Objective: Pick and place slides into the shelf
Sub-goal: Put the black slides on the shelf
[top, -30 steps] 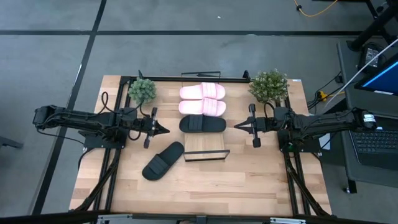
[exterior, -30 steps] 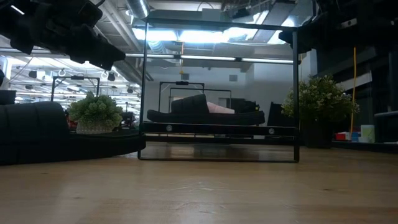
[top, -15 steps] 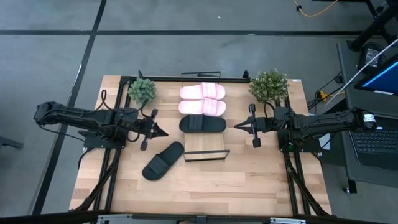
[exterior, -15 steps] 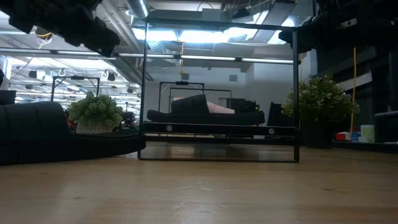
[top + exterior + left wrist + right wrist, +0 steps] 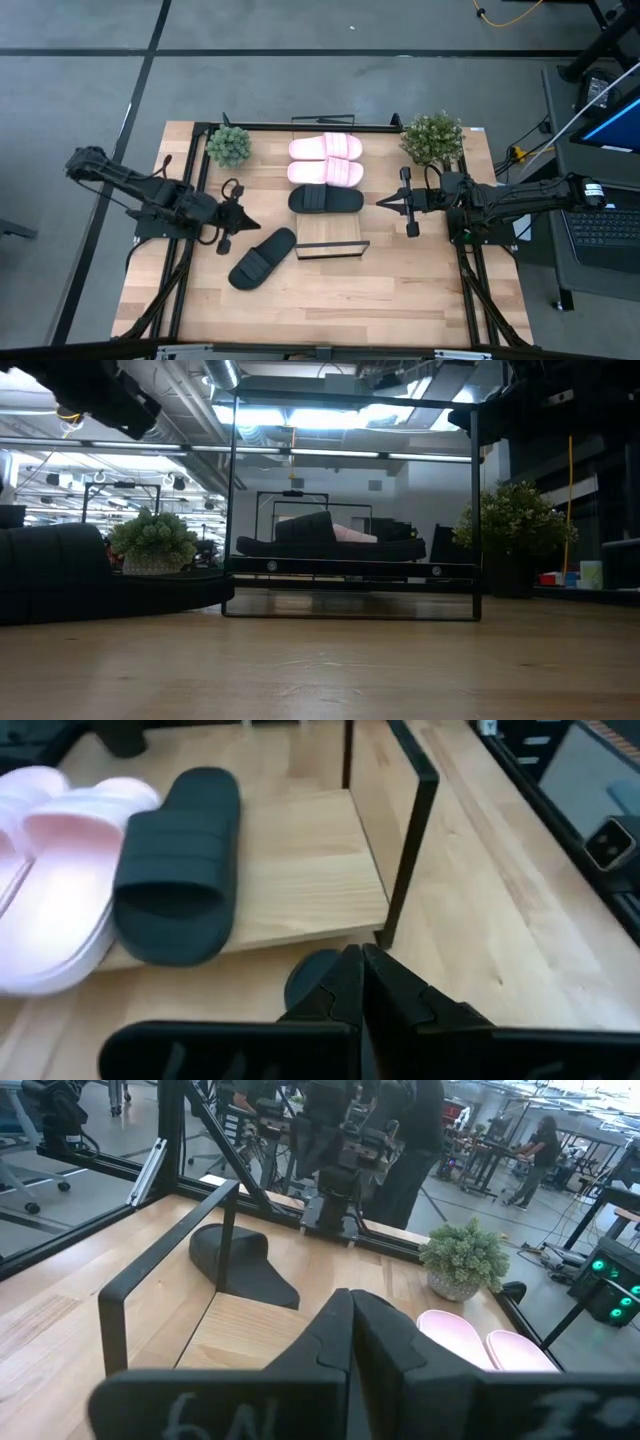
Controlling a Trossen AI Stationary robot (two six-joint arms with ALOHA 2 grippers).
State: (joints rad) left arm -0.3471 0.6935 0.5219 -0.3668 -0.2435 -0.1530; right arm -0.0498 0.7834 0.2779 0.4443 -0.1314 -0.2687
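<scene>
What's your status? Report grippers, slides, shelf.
Left gripper shut, empty, above the loose black slide. Right gripper shut, empty, waiting beside the shelf. Three slides on shelf: two pink, one black. Nothing in the way.

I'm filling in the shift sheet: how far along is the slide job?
Done: two pink slides and one black slide sit on the shelf. In hand: nothing; the left gripper is shut and empty above the table, near the loose black slide. The right gripper waits shut beside the shelf. Left: that last slide, lying on the table.
</scene>
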